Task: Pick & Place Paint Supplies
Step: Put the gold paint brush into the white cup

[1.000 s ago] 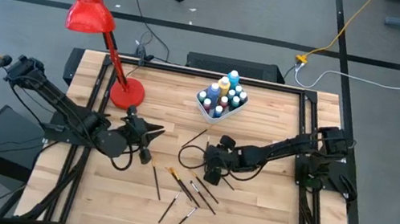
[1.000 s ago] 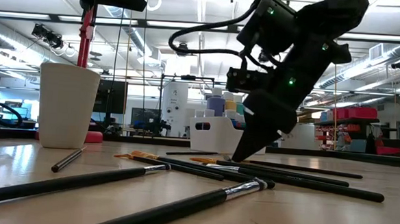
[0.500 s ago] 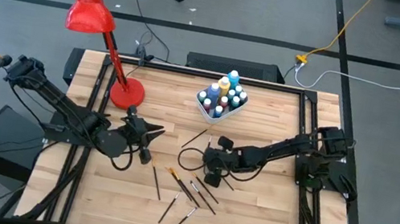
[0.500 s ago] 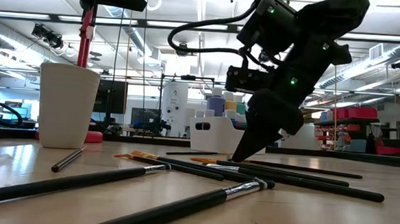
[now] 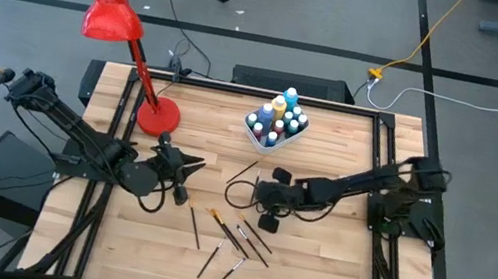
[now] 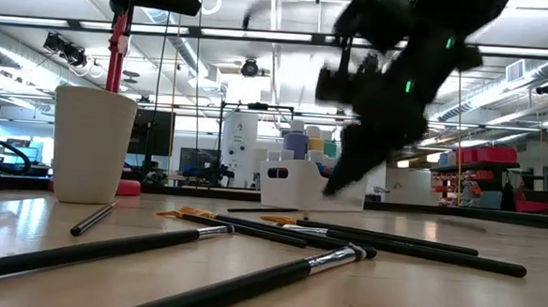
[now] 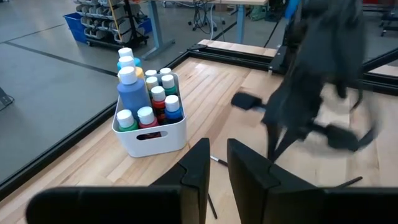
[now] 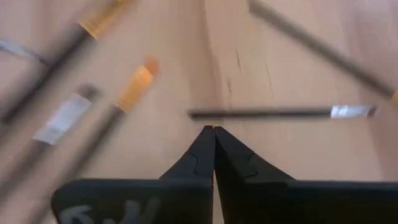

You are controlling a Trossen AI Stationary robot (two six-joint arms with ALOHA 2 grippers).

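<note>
The right gripper (image 8: 213,134) has its two fingers pressed almost together, and from where I stand a thin brush sits between them: its own camera shows an orange tip at their ends, bare wood past the tips and another thin brush (image 8: 280,113) lying just beyond, untouched. In the overhead frame that gripper (image 5: 268,222) hangs right of centre, over the upper end of the scattered paintbrushes (image 5: 237,244), which lie loose in the lower middle of the table.

It carries the thin brush off; thin handles flat on wood slip out from under the tips easily, and a graze could roll the neighbours apart.

The right arm reaches in low from the right edge, elbow bent, wrist angled down. The left gripper (image 5: 186,162), nearly closed and holding nothing I can see, waits left of centre. The paint bottles (image 5: 277,121) stand packed in a white bin (image 5: 256,141) at upper centre.
</note>
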